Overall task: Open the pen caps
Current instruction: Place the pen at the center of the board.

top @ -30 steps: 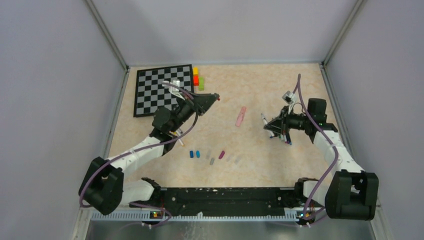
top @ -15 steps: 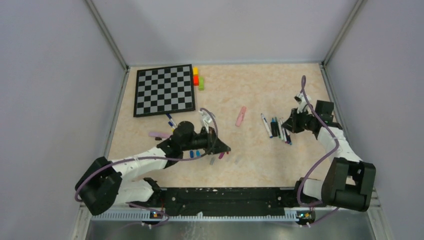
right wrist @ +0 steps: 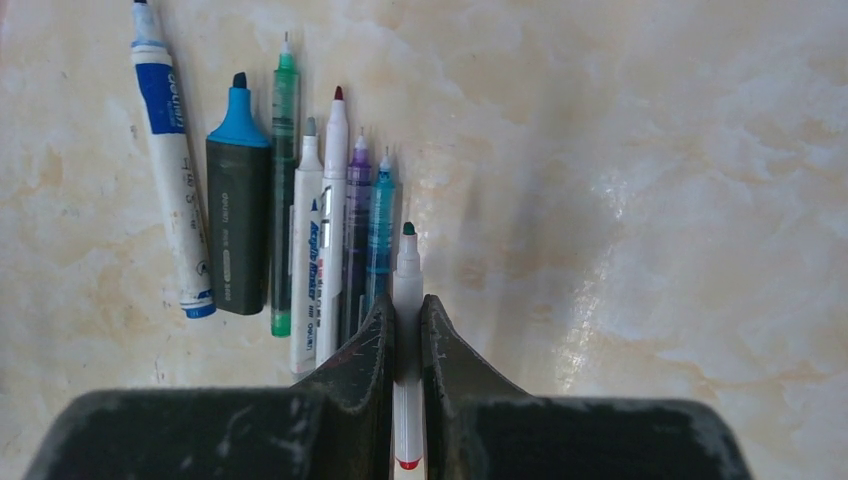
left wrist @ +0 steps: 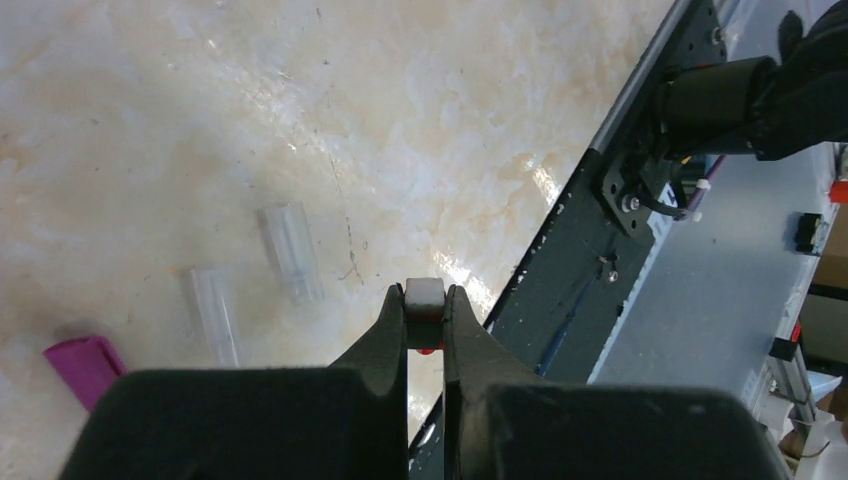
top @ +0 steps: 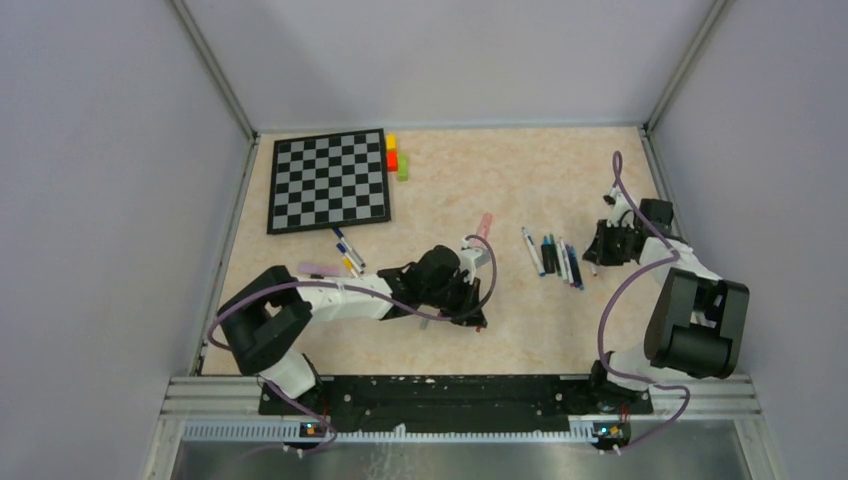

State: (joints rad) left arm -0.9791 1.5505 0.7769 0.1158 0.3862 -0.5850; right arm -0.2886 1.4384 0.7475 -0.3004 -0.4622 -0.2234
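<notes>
left fingers (left wrist: 392, 328) clenched on a small white plastic cap (left wrist: 424, 295) low over the marbled bench (left wrist: 400, 120); i'd set it beside the two clear caps (left wrist: 290, 250), then release. right fingers (right wrist: 375, 340) pinch the uncapped white green-tipped pen (right wrist: 407, 270) beside the pen row (right wrist: 323, 180).

arms (top: 340, 297): white links, black joints | cables (top: 604, 335): purple | jaws: black

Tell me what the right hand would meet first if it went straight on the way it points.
Likely only bare table: the right hand, shut on a white pen, aims just beside the row of pens, not at it. Depth is unclear.
</notes>
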